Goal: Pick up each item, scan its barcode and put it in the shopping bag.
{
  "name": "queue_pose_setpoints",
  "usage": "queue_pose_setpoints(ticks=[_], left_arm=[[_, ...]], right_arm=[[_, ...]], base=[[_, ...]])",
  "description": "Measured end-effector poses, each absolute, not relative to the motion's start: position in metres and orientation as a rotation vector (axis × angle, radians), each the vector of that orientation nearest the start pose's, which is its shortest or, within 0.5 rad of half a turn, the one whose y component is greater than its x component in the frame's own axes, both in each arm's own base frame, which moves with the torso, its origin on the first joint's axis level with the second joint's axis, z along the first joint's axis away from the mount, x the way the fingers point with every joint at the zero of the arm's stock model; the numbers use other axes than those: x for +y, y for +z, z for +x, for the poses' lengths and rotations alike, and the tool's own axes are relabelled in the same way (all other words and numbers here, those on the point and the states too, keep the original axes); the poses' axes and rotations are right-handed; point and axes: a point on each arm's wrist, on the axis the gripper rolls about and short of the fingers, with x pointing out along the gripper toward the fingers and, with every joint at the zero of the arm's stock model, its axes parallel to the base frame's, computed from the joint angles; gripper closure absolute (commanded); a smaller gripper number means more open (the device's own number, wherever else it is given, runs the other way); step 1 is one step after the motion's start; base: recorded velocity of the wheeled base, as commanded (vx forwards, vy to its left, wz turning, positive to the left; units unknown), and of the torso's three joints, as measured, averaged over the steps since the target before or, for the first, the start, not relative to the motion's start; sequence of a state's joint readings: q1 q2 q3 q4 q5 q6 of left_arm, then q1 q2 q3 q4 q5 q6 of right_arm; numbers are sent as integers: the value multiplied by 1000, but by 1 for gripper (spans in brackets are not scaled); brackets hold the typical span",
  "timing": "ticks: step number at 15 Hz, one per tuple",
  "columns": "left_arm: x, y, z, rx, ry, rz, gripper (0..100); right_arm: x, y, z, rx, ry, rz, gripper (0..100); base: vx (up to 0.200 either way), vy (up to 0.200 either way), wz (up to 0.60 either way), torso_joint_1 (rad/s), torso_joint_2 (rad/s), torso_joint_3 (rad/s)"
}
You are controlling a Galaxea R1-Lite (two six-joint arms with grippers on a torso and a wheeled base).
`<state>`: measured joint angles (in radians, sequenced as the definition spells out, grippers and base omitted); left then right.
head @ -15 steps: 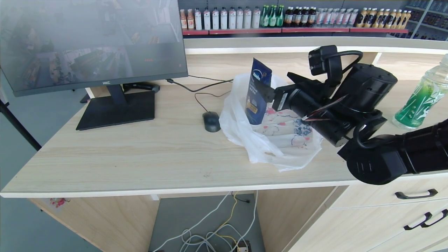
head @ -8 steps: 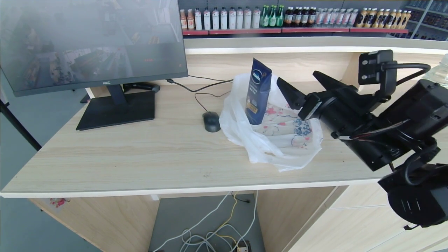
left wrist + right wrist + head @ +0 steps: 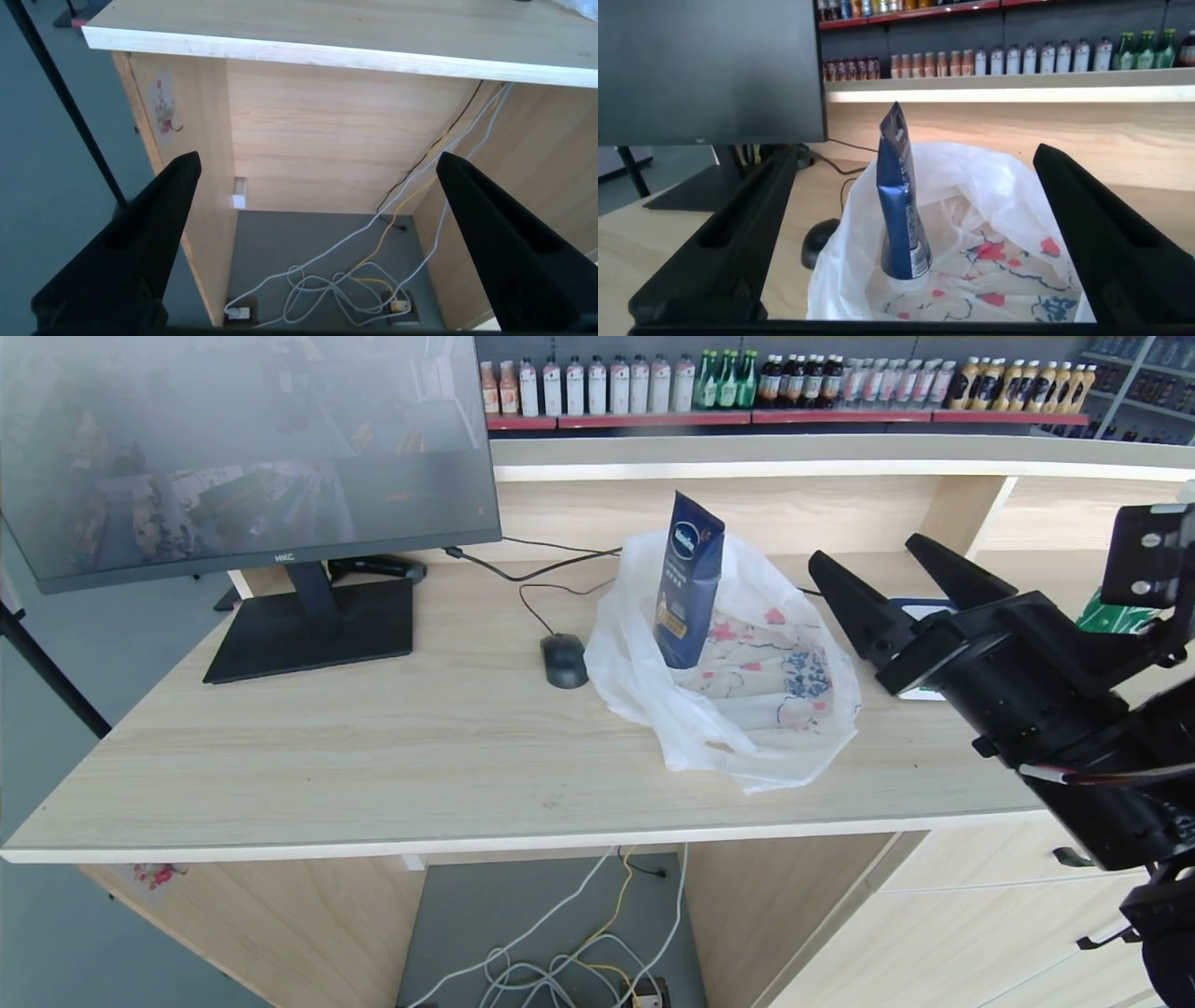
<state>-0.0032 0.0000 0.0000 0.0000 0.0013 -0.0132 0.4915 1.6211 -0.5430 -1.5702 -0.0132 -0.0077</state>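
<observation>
A dark blue pouch (image 3: pixel 689 581) stands upright inside the white plastic shopping bag (image 3: pixel 747 709) on the wooden counter; the right wrist view shows the pouch (image 3: pixel 901 205) and the bag (image 3: pixel 1008 196) straight ahead. My right gripper (image 3: pixel 868 558) hovers open and empty to the right of the bag, clear of the pouch, its fingers (image 3: pixel 738 233) spread wide. A green bottle (image 3: pixel 1106 613) is mostly hidden behind the right arm. My left gripper (image 3: pixel 318 163) hangs open and empty in front of the counter's front edge.
A monitor (image 3: pixel 243 448) stands at the back left with a black scanner (image 3: pixel 373 566) behind its base. A mouse (image 3: pixel 564 660) lies just left of the bag. A flat white and blue item (image 3: pixel 920 608) lies under the right gripper. Cables (image 3: pixel 327 280) lie on the floor.
My right gripper drew back to the right. The pouch stays standing in the bag.
</observation>
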Motion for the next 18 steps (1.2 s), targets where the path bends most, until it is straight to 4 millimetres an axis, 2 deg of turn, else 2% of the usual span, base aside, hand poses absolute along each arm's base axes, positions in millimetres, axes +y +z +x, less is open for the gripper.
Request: queue_pose_setpoints(ticks=[1, 10, 18], left_arm=[[0, 75, -23, 0, -2, -13, 0], [0, 75, -23, 0, -2, -10, 0], [0, 75, -23, 0, -1, -16, 0]], right_arm=[[118, 231, 223, -488, 463, 119, 0], [112, 235, 216, -501, 456, 122, 0], [114, 224, 228, -459, 445, 121, 0]], base=[[-200, 0, 0, 17, 12, 2], [0, 0, 0, 0, 0, 0], [0, -200, 0, 4, 5, 0]])
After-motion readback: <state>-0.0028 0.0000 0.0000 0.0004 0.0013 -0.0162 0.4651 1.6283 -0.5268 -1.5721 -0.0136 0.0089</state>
